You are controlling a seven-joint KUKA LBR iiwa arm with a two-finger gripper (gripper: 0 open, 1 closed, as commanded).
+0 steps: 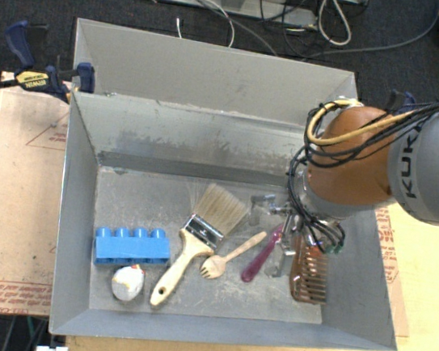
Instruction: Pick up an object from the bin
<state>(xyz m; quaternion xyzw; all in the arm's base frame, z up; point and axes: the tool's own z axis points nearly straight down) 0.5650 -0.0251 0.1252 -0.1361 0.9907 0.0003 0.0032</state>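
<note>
My gripper [274, 234] hangs low in the right half of the bin, under the arm's orange cover. It is open, with its two grey fingers [266, 205] spread apart. Just below them lies a slim magenta stick [256, 262], its upper end reaching up between the fingers. Whether they touch it I cannot tell. A brown comb-like brush [309, 276] lies just right of the gripper. To the left of the stick a small wooden fork [227, 258] lies slanted on the bin floor.
A paintbrush [193, 240] with a pale wooden handle lies in the middle of the bin. A blue toy brick [132, 246] and a small white round thing [127, 282] sit at the front left. The bin's sloping walls rise close on the gripper's right.
</note>
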